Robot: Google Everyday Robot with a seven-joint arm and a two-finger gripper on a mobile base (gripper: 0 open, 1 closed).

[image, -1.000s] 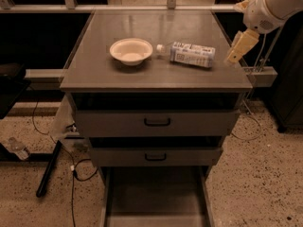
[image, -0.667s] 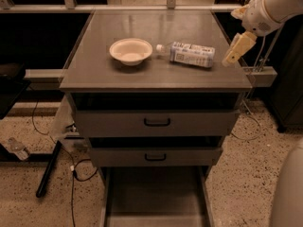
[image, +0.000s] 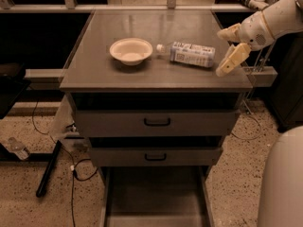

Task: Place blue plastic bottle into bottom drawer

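Note:
The blue plastic bottle (image: 188,54) lies on its side on the grey cabinet top (image: 94,65), white cap pointing left toward a cream bowl (image: 131,50). My gripper (image: 226,49) hangs at the top's right edge, just right of the bottle's base and apart from it. Its two pale fingers (image: 233,58) are spread open and hold nothing. The bottom drawer (image: 154,203) is pulled out at the foot of the cabinet, its grey floor bare.
Two grey drawer fronts with black handles (image: 156,122) sit above the open tray. A black cable and bar (image: 47,171) lie on the speckled floor at left. A pale rounded robot part (image: 281,183) fills the lower right. A metal rail (image: 165,6) runs behind the cabinet.
My gripper has moved a little left and down toward the bottle's base. The bottle and bowl have not moved.

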